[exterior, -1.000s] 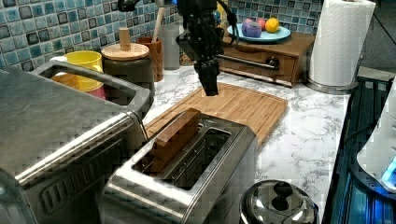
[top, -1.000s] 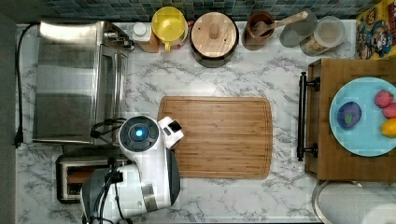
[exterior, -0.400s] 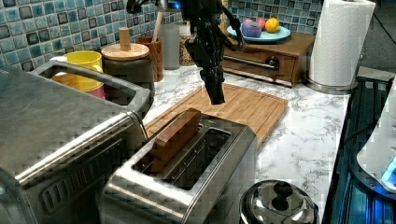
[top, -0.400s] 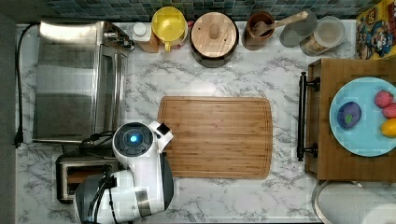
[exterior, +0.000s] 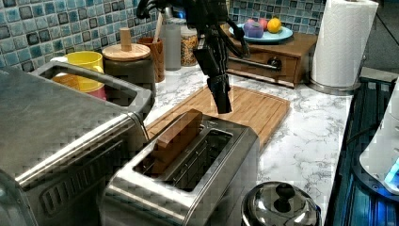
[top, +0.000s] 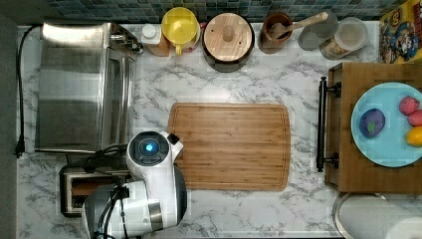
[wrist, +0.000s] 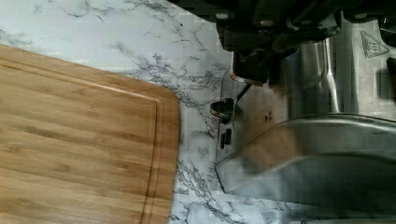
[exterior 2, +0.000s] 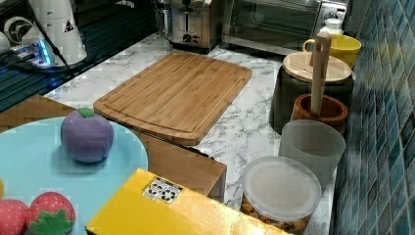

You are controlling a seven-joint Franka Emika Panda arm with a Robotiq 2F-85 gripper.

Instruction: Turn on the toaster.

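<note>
Up close, the small brushed-steel pop-up toaster (exterior: 188, 174) sits on the marble counter just beside the big steel toaster oven (exterior: 61, 136), a brown slice (exterior: 176, 136) standing in one slot. Just behind it hangs the black gripper (exterior: 221, 96) — holding nothing, fingers apparently together — above the bamboo cutting board's (exterior: 254, 106) near edge.
</note>
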